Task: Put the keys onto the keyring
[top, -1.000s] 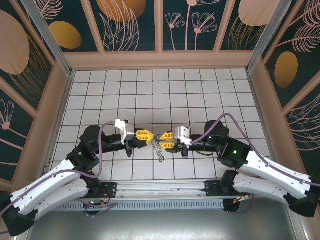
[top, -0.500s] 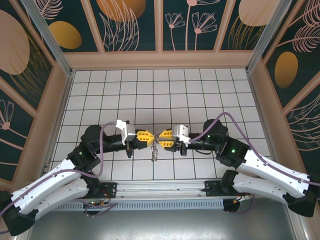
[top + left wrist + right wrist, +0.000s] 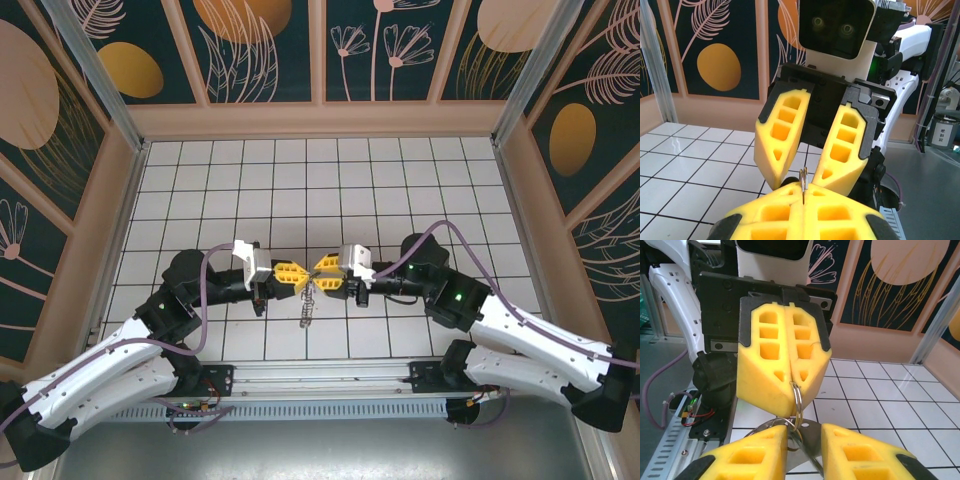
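My left gripper [image 3: 295, 277] is shut on the top of the keyring [image 3: 798, 395], a thin metal ring seen edge-on in the left wrist view [image 3: 803, 176]. Opposite it and almost touching, my right gripper [image 3: 326, 268] has its jaws partly apart around the keys [image 3: 810, 438], a flat pale metal piece with a small hole that fills the gap between the fingers. The ring's lower end crosses the key's top, where a smaller loop also sits. In the top view a thin chain-like strand [image 3: 308, 304] hangs between the two grippers above the tiles.
The floor is white tile with dark grid lines [image 3: 330, 190], enclosed by patterned walls [image 3: 320, 60] on three sides. A metal rail [image 3: 320, 378] and the arm bases run along the near edge. Purple cables loop over both arms.
My right gripper has moved left, closing the gap to the left gripper, and the hanging strand has shifted left with it. The left gripper has stayed put.
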Robot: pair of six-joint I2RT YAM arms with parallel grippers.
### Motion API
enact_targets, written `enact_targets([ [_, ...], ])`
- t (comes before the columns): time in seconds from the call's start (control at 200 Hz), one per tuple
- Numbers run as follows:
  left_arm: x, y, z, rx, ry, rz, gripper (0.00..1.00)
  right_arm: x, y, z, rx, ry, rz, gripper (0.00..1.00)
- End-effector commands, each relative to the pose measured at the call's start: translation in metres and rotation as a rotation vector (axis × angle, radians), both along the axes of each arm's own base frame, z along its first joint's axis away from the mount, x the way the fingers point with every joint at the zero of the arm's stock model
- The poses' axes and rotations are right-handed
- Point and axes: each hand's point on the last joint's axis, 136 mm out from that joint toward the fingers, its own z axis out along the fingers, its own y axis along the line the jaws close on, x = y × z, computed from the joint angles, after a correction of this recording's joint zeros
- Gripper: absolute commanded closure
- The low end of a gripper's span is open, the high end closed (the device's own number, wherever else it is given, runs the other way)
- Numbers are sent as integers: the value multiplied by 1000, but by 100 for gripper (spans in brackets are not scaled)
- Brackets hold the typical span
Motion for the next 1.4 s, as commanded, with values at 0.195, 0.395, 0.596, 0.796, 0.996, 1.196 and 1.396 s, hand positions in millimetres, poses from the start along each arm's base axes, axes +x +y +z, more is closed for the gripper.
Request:
enact_targets([
  [0.195, -6, 2, 21, -49, -59, -22, 100, -9, 3, 13, 42, -10, 67, 81],
  [0.395, -5, 0, 17, -45, -54, -25, 100, -13, 2, 13, 57, -14, 85, 85],
  [0.596, -4, 1, 16, -43, -49, -21, 100, -7, 3, 8, 35, -12, 60, 100],
  [0.796, 12, 2, 0, 113, -13, 69, 84, 10, 0, -2, -54, -32, -38, 100],
  [0.996, 27, 8, -16, 297, 8, 145, 72, 22, -1, -7, -143, -56, -98, 100],
  [1.196, 27, 7, -13, 353, 12, 128, 72, 20, 0, -11, -186, -43, -76, 100],
  [1.396, 23, -3, -19, 387, 35, 62, 73, 18, 1, -15, -205, -16, -61, 100],
])
